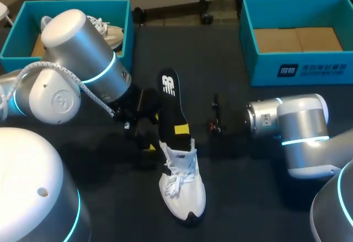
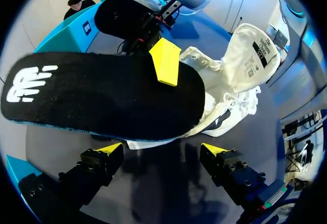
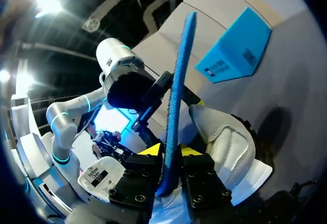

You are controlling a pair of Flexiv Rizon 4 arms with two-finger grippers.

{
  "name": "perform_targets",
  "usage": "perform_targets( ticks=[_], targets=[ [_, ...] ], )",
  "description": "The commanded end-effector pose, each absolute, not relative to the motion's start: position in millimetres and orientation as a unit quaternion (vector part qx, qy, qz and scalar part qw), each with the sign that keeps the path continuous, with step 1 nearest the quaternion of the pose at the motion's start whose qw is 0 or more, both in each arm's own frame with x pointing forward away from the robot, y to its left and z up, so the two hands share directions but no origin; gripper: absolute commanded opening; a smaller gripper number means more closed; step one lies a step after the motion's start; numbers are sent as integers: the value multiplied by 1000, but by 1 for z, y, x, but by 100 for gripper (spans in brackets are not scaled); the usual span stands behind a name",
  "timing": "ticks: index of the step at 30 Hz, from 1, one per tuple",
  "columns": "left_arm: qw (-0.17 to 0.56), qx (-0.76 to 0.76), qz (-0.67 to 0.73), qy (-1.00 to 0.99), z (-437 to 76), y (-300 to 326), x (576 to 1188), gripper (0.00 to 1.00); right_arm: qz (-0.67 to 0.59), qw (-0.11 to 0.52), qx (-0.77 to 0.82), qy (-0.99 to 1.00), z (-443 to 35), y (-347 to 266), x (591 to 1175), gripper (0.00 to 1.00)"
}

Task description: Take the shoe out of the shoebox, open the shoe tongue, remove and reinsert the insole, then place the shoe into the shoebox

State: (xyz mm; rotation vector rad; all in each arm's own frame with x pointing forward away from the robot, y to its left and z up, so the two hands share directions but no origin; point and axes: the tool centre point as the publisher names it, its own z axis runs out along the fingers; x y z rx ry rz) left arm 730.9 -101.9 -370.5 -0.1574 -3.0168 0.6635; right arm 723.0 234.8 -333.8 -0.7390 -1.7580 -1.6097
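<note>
Insole (image 1: 171,96) pinched by the right gripper (image 3: 171,150) over the shoe (image 1: 182,189) on the desk (image 1: 248,198).
The black insole is clamped between the right gripper's two yellow-tipped fingers, its lower end at the opening of the white shoe, whose tongue (image 2: 253,50) is folded back. The shoe lies on the dark desk between the two arms, outside both boxes. The left gripper (image 2: 162,149) is spread wide just beside the shoe, with the insole ahead of it. Another shoe (image 1: 110,32) is seen in the left shoebox (image 1: 16,32) at the far corner; the right shoebox (image 1: 309,68) stands at the opposite far corner.
</note>
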Motion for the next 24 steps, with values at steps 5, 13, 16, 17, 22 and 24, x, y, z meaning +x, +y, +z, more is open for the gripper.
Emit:
perform_targets(
  ticks=[5,13,16,17,22,24],
  targets=[
    [23,-51,215,-975,-371,-101,730,100,-602,315,-274,-681,-324,241,731,23],
    [23,-51,215,-975,-371,-101,730,100,-596,314,-267,-689,-317,241,741,23],
    [23,-51,215,-975,-371,-101,730,100,-595,316,-263,-691,-315,242,745,19],
    [23,-51,215,-975,-371,-101,730,100,-595,316,-262,-691,-315,243,746,18],
    [23,-51,215,-975,-371,-101,730,100,-601,316,-264,-685,-316,245,751,0],
    [23,-51,215,-975,-371,-101,730,100,-604,321,-263,-680,-320,245,752,0]
  ],
)
